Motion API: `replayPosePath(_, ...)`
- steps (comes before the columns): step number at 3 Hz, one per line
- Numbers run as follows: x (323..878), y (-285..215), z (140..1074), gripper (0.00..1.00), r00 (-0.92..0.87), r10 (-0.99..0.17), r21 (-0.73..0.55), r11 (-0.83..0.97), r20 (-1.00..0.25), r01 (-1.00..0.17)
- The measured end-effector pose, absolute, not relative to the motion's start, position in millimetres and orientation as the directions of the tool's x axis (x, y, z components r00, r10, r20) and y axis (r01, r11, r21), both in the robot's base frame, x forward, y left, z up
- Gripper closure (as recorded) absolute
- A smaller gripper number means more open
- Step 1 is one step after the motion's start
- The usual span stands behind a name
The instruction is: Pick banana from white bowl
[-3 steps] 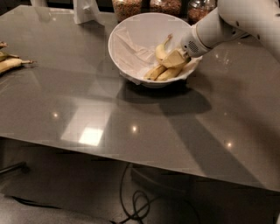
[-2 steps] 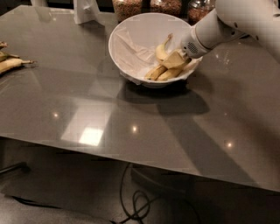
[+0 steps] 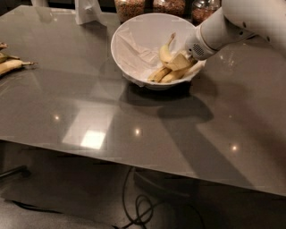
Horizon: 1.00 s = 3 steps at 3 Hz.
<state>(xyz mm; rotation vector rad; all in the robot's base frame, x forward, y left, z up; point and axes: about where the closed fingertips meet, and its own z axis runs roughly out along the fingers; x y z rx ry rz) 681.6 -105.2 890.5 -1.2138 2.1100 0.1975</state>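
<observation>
As the arm (image 3: 232, 24) slants down, its pincer (image 3: 181, 62) touches banana (image 3: 166, 53) inside white bowl (image 3: 134, 38); grip unclear.

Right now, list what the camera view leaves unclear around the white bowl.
Camera view:
- Tool, down in the white bowl among the bananas: tip hidden by its wrist and the fruit, so any grasp cannot be told.
- Glass jars behind the bowl: cut off by the top edge.
- Loose bananas at far left: cut off by the left edge.
</observation>
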Motion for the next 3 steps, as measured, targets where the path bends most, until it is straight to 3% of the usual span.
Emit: replayPosePath(3, 631.2, -98.3, 950.7, 1.00, -0.183, -0.670, -0.218, 0.468, -0.720, -0.856)
